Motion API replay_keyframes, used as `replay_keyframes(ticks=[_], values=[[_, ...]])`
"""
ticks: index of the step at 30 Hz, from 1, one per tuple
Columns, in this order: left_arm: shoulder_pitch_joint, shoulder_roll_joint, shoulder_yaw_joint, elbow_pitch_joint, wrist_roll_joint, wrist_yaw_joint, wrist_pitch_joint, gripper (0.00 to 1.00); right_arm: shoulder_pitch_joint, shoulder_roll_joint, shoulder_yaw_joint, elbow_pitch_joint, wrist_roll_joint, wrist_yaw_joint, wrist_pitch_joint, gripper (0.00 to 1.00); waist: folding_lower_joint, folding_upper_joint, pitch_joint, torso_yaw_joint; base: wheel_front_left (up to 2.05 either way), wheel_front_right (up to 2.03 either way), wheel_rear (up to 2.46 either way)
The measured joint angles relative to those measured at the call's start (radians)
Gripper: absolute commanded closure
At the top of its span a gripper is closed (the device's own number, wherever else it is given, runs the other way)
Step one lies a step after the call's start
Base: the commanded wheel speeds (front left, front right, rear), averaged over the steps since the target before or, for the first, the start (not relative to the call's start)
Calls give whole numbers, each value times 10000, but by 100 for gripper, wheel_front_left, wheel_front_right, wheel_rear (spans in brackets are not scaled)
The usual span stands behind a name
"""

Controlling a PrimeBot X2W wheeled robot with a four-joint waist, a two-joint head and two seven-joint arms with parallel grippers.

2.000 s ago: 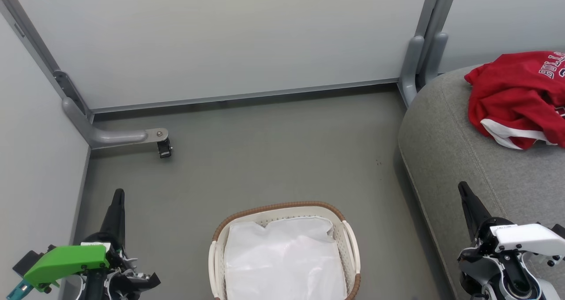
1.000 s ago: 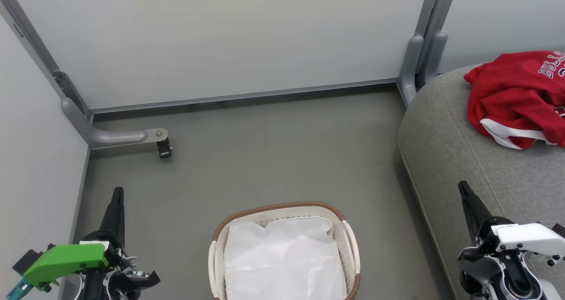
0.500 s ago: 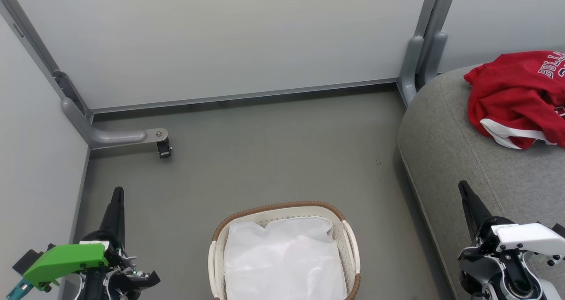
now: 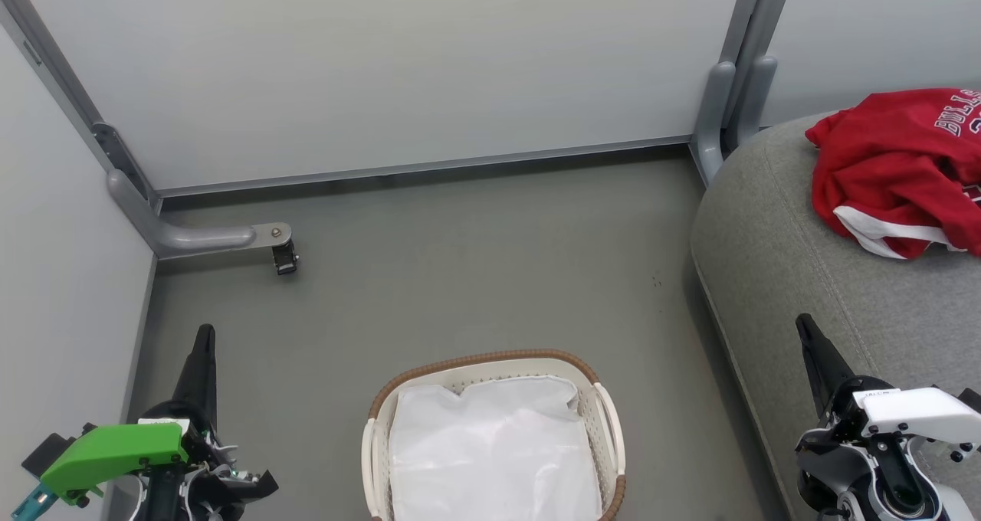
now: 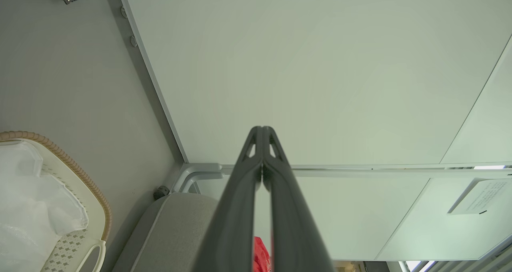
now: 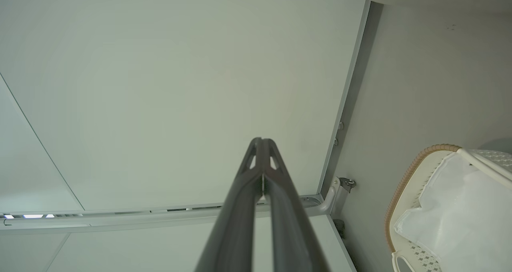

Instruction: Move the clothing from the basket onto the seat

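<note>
Clothing [image 4: 897, 165] on seat [image 4: 774, 260] — basket [image 4: 490, 358] holds white liner [image 4: 490, 452].

bare floor [image 4: 475, 260] is stretching from the basket [image 4: 483, 358] to the back panel [image 4: 383, 69]. the seat [image 4: 774, 276] is walling off the right side, with clothing [image 4: 881, 161] lying on its far part and its near part lying bare. a side panel [image 4: 54, 276] is closing the left, and a caster bracket [image 4: 230, 237] is jutting onto the floor near that corner. a liner [image 4: 490, 452] is covering the basket's inside.
</note>
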Motion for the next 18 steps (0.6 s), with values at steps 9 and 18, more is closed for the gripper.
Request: replay_keyframes(ticks=[9,18], values=[[0,0,0,-2,0,0,0,100,-1,2,-4,0,0,0,2,100,0,0,0,0,0,0,0],[0,0,0,-2,0,0,0,100,-1,2,-6,0,-2,0,4,100,0,0,0,0,0,0,0]])
